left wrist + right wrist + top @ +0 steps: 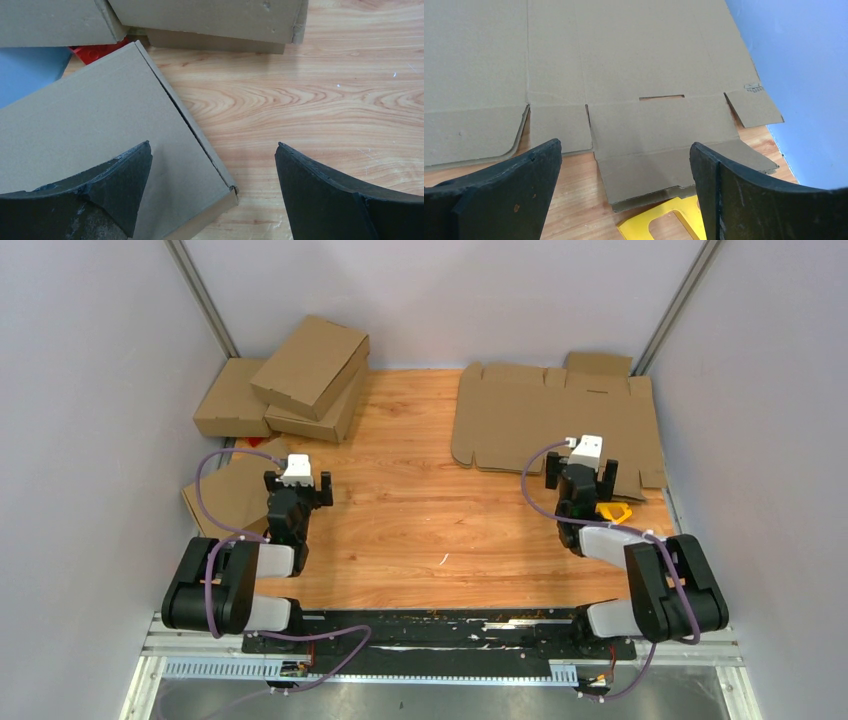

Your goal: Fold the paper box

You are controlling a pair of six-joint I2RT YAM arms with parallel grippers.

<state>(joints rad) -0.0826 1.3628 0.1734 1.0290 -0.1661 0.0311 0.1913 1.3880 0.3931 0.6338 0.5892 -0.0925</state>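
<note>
Wooden tabletop (pixel 420 530); paper box (pixel 100 135) corner, wrist-view only.

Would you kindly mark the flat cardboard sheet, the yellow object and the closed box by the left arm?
flat cardboard sheet (pixel 545 420), top view, middle panel
yellow object (pixel 636 225), right wrist view, left rim
closed box (pixel 100 125), left wrist view, lid

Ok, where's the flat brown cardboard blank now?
The cardboard blank lies far right on the table in the top view, just beyond the right gripper, its near flap overlapping a yellow plastic piece.
</note>
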